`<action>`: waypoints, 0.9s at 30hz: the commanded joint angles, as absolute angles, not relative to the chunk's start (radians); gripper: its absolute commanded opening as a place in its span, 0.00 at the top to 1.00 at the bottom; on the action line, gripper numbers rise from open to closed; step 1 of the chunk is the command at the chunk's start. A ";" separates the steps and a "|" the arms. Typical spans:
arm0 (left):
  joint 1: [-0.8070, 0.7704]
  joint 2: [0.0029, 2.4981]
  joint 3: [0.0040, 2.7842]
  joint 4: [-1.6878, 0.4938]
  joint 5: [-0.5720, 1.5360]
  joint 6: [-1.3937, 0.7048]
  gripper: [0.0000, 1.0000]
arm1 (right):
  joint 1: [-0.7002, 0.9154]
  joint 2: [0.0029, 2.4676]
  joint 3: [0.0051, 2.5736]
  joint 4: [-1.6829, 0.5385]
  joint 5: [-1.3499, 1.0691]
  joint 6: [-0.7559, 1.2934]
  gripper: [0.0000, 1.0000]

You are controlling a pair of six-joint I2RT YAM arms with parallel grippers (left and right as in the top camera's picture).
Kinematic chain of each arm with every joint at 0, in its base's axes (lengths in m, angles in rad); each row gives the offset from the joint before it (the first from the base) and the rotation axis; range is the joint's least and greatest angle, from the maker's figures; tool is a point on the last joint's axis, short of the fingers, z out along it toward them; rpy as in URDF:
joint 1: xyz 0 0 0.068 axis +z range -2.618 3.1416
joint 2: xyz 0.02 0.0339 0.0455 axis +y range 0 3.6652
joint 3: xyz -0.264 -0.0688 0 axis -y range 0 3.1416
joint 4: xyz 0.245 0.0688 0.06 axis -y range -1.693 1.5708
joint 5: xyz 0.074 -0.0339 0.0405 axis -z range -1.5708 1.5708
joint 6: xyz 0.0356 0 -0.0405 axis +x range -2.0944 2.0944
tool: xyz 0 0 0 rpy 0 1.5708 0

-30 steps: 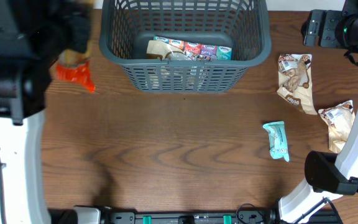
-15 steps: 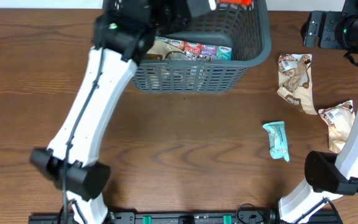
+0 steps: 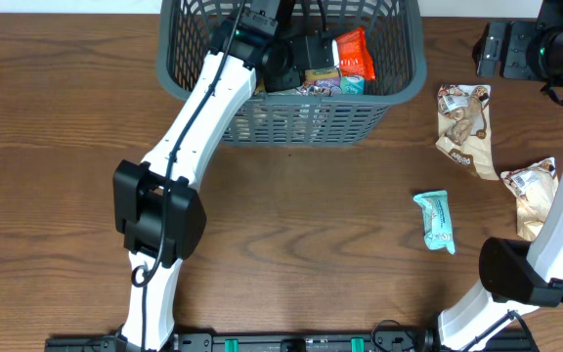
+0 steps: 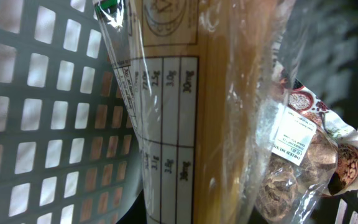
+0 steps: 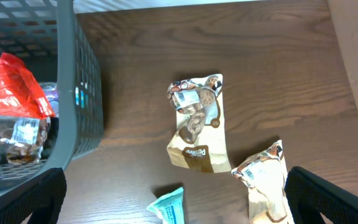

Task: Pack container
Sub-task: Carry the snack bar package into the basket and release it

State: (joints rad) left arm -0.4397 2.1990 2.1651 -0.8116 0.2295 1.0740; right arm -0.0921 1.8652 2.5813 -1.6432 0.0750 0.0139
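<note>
The left arm has swung in from the left side and now reaches into the basket point(image 3: 291, 117). The brown wooden tabletop point(image 3: 291, 225) holds this big grey plastic basket at its far edge. Its walls are full of little square holes. The left gripper point(image 3: 313, 51) is closed on a shiny packet of tan noodles inside the basket. The right gripper point(image 3: 504, 47) is wide open and holds nothing. Two crinkly brown packets point(image 3: 465, 127) and a small teal bar point(image 3: 436, 220) lie on the right.
</note>
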 commanded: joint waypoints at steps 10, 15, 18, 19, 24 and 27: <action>-0.438 2.090 2.199 -0.779 0.215 0.982 0.01 | -0.083 1.850 2.583 -1.658 0.071 0.002 0.01; -0.437 1.979 2.220 -0.785 0.047 0.914 0.01 | -0.083 1.850 2.583 -1.658 0.071 -0.003 0.01; -0.430 1.870 2.220 -0.808 -0.049 0.836 0.01 | -0.083 1.850 2.583 -1.657 0.071 -0.025 0.01; -0.424 1.833 2.220 -0.824 -0.068 0.785 0.01 | -0.084 1.850 2.583 -1.655 0.071 -0.023 0.01; -0.295 1.630 2.220 -1.021 -0.099 0.446 0.01 | -0.084 1.849 2.583 -1.600 0.072 -0.024 0.01; -0.139 1.531 2.219 -1.200 -0.098 0.260 0.01 | -0.084 1.837 2.584 -1.570 0.075 -0.065 0.01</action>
